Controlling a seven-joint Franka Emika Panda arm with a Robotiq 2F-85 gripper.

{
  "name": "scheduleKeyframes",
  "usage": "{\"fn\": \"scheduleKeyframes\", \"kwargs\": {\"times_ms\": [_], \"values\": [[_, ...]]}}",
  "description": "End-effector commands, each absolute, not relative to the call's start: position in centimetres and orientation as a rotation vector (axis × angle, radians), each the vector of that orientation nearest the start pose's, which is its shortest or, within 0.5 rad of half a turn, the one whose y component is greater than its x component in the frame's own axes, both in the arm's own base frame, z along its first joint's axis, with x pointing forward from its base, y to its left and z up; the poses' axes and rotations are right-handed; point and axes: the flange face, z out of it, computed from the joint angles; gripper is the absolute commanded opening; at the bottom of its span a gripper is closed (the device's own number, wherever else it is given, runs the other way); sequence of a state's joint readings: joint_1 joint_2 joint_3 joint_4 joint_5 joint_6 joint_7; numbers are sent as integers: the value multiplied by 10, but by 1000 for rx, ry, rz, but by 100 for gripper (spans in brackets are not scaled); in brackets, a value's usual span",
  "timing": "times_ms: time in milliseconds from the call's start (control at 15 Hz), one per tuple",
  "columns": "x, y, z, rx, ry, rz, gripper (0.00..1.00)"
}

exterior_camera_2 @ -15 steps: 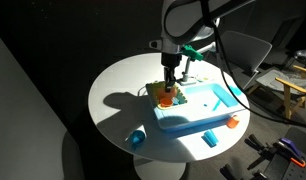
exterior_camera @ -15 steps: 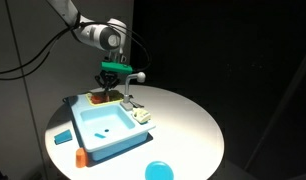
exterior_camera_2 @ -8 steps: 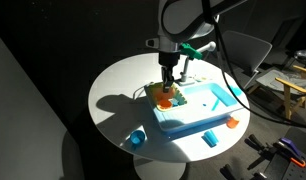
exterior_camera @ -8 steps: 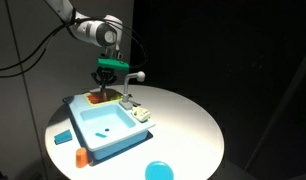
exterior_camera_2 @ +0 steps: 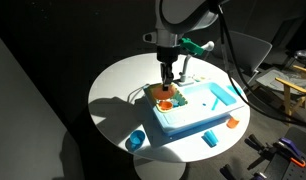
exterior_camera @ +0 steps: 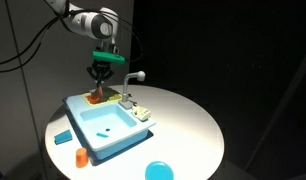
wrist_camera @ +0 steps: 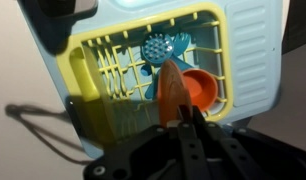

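Gripper clamped shut on orange piece, just abv yellow rack at end of sink. Blue utensil & orange cup lie in rack.

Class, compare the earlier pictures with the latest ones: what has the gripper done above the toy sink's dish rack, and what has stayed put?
The gripper rose from the yellow dish rack and drifted slightly sideways. It stayed shut, with an orange-brown piece at its fingertips. The toy sink, the blue plate and the round table stayed as they were.
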State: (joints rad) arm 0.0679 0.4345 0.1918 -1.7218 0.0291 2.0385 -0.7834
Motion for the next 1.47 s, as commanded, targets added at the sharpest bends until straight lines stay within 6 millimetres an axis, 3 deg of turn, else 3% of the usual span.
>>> {"fn": "scheduleKeyframes", "kwargs": {"times_ms": [0,467,933,1400], "values": [[616,163,356,-2650,-1437,110,1],[603,165,396,-2690,-1425,24,1],[567,176,418,-2721,-1441,5,1],[520,175,439,-2825,-1346,-6,1]]}}
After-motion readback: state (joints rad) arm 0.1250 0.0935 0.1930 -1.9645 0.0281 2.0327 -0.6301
